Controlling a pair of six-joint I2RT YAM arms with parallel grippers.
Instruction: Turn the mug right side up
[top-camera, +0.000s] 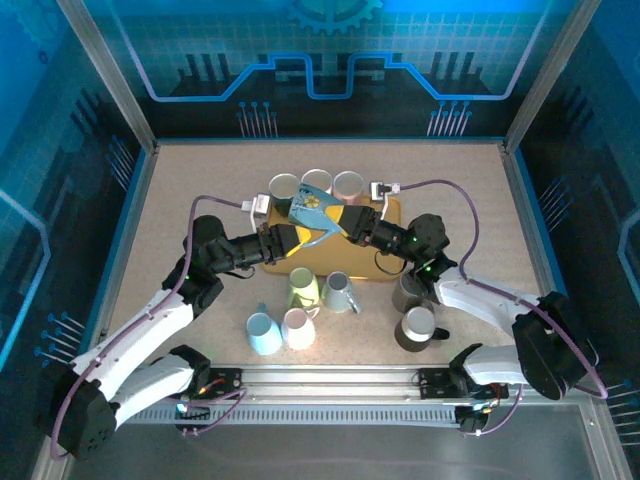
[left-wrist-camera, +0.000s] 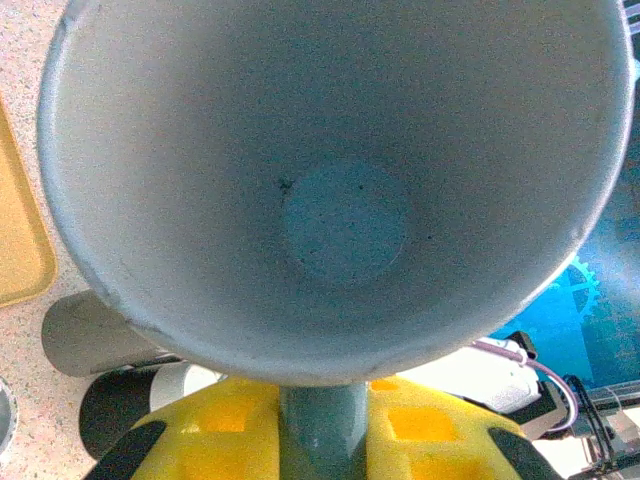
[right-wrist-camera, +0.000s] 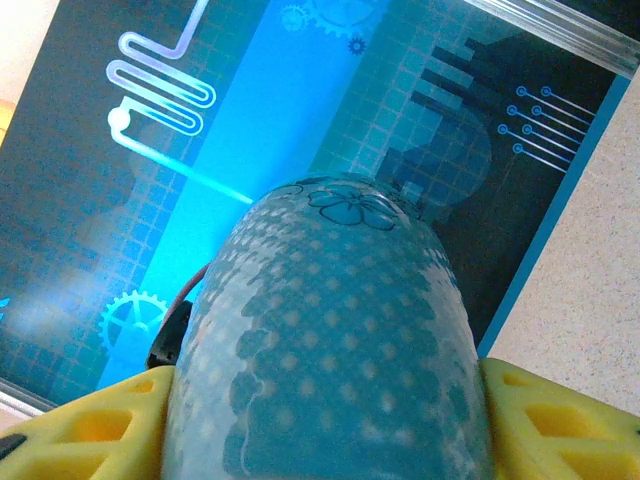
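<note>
- Top view: a speckled beige table (top-camera: 180, 190) inside blue walls (top-camera: 330, 40) printed with circuit patterns. A yellow tray (top-camera: 345, 262) lies mid-table, with three pale mugs (top-camera: 316, 181) at its far edge and six more mugs (top-camera: 300, 328) nearer the arms.
- The patterned blue mug (top-camera: 312, 206) is lifted over the far part of the tray. It hangs between the left gripper (top-camera: 296, 232) and the right gripper (top-camera: 345, 220), which meet on it from opposite sides. It looks to be on its side, not upright.
- Left wrist view: the camera looks straight into the mug's (left-wrist-camera: 340, 200) grey, empty inside. The left gripper (left-wrist-camera: 322, 415) is pinched nearly closed on a narrow teal part of it between the yellow fingers (left-wrist-camera: 225, 420). I cannot tell whether that part is the handle or the rim. A strip of tray (left-wrist-camera: 20, 250) and a grey mug (left-wrist-camera: 85, 335) show beyond.
- Right wrist view: the mug's flowered outer wall (right-wrist-camera: 330, 350) sits between the yellow fingers (right-wrist-camera: 95, 425). The right gripper (right-wrist-camera: 325, 430) is spread about halfway and clasps the body across its width, against the wall and a corner of table (right-wrist-camera: 610, 250).
- Handling, as a judgement: it looks like glazed ceramic, so stiff, smooth enough to slip, and breakable if dropped. The wide clasp across the body seems the safer hold for turning it, and the thin pinch could twist loose.
</note>
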